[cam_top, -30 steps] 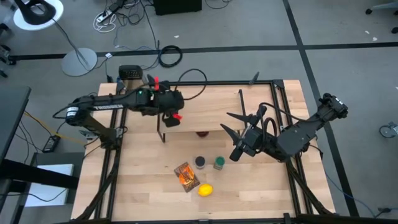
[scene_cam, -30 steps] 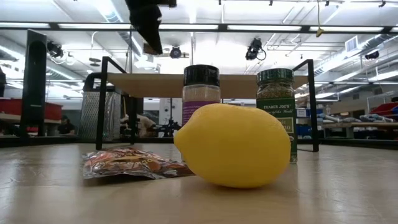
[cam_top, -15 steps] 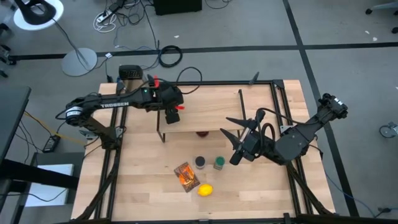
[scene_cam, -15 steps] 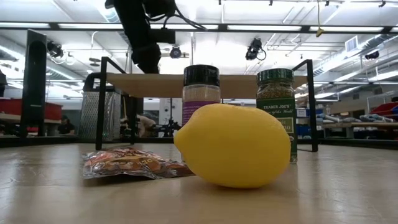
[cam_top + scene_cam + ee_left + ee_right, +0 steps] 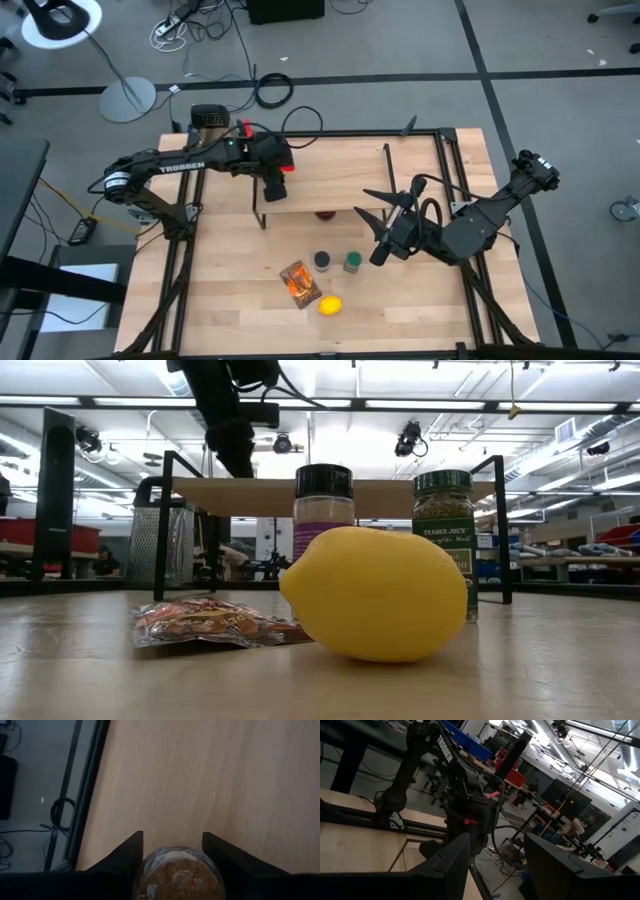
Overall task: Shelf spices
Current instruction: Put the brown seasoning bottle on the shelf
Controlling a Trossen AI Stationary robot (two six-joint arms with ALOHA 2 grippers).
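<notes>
Gripping a small jar (image 5: 179,876) between its two dark fingers (image 5: 125,857), the left gripper (image 5: 272,186) hangs over the left end of the shelf (image 5: 330,180), whose light wooden top fills the left wrist view beyond the jar. Seen from table height, that arm comes down onto the shelf's left end, just above the board. Under the shelf's front edge a small dark red round object (image 5: 324,213) peeks out. In front of the shelf, on the table (image 5: 230,280), stand the purple jar with the black lid (image 5: 322,500) and the green jar (image 5: 444,525) side by side; the orange packet (image 5: 299,283) lies just in front and to the left of them, and a yellow lemon (image 5: 376,593) sits beside the packet, blocking the lower parts of both jars in the low view. The right gripper (image 5: 372,225) waits to the right of the shelf's front edge, near the green jar, its fingers spread apart and holding nothing. A metal grater (image 5: 159,546) stands behind the shelf's left legs.
</notes>
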